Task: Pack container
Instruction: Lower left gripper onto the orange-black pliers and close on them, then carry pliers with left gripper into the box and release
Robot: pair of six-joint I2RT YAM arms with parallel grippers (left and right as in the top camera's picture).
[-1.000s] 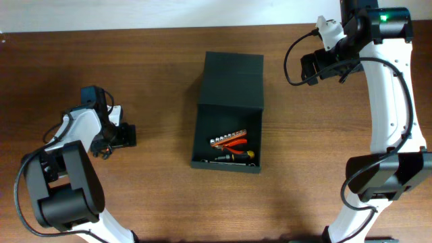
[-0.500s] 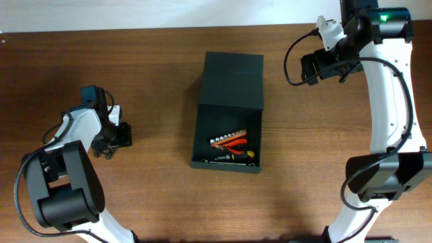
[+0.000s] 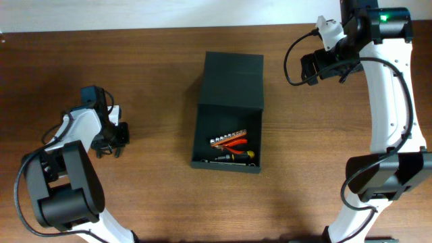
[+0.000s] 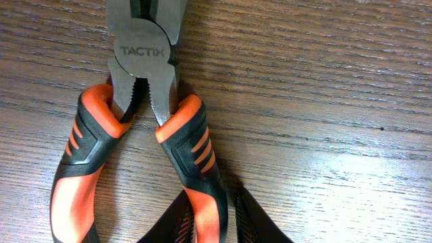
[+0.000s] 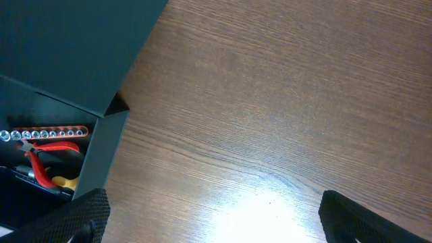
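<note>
Orange-and-black pliers (image 4: 145,61) lie on the wood, steel head away from the camera. My left gripper (image 4: 210,226) has its two dark fingers (image 4: 177,231) closed in on either side of the pliers' right handle (image 4: 199,169). Seen from overhead, the left gripper (image 3: 111,138) sits at the table's left and covers the pliers. The dark container (image 3: 231,81) stands mid-table with its flap lid folded back. My right gripper (image 5: 214,219) is wide open and holds nothing, hovering over bare wood right of the container (image 5: 67,47); overhead it is at the far right (image 3: 312,67).
Inside the container lie a rail of sockets (image 3: 228,140), red-handled pliers (image 3: 237,144) and a yellow-and-black screwdriver (image 3: 236,156). Both arm bases stand at the table's near edge, left (image 3: 64,196) and right (image 3: 378,182).
My left gripper's fingers have drawn together from wide apart onto the pliers' handle. The right arm and the container have not moved.
</note>
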